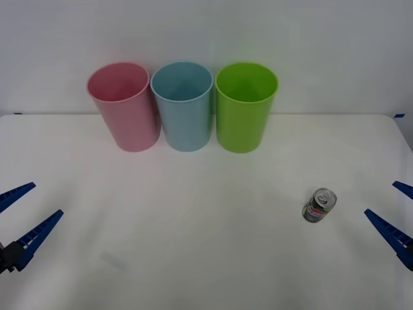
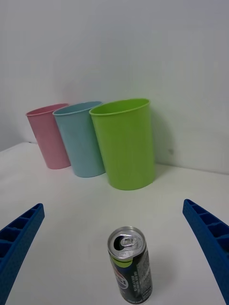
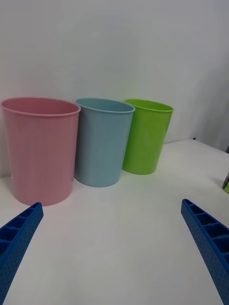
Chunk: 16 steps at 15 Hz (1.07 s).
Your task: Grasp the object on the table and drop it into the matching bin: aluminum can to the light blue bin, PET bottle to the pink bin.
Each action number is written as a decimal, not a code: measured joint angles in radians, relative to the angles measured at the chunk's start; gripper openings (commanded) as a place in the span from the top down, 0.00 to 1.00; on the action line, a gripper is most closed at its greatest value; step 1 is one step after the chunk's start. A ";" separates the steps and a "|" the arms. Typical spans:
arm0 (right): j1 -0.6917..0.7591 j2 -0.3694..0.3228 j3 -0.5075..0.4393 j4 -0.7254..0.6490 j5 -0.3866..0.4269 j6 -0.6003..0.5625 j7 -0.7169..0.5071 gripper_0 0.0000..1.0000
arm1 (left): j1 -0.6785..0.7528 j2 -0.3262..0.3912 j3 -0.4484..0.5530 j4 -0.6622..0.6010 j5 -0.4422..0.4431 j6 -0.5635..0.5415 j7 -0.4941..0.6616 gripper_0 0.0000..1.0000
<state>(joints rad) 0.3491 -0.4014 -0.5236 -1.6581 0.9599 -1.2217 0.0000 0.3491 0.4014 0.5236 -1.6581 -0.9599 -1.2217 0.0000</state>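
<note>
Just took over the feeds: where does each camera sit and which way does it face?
Front: above the arms, looking down the table; left gripper and right gripper at its edges.
Right wrist: on the right arm, facing the aluminum can between its open fingers.
Left wrist: on the left arm, facing the three bins.
All share the light blue bin.

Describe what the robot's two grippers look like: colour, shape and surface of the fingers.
Both grippers have bright blue fingers: long, narrow wedges tapering to a point. The left gripper and right gripper look alike. On the fingers the outer sides carry a row of boxy ribbed recesses. A dark mount sits at the base of the left gripper.
</note>
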 measured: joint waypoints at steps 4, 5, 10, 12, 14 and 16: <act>0.014 -0.006 0.007 0.000 0.002 -0.003 0.002 0.00 | 0.000 0.000 0.000 0.000 0.000 0.000 0.000 0.00; 0.023 -0.019 0.018 -0.006 -0.009 0.002 0.003 0.00 | 0.000 0.000 0.000 0.000 0.000 0.000 0.000 0.00; 0.051 -0.064 0.043 0.032 -0.018 0.011 0.026 0.00 | 0.000 0.000 0.000 0.000 0.000 0.000 0.000 0.00; 0.050 -0.078 0.061 0.079 -0.017 0.010 0.077 0.00 | 0.000 0.000 0.000 0.000 0.000 0.000 0.000 0.00; 0.043 -0.079 0.074 0.125 -0.013 0.011 0.175 0.00 | 0.000 0.000 0.000 0.000 0.000 0.000 0.000 0.00; 0.032 -0.079 0.089 0.171 -0.007 0.013 0.242 0.00 | 0.000 0.000 0.000 0.000 0.000 0.000 0.000 0.00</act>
<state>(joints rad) 0.3813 -0.4801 -0.4344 -1.4873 0.9532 -1.2087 0.2416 0.3490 0.4014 0.5236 -1.6580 -0.9599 -1.2217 0.0000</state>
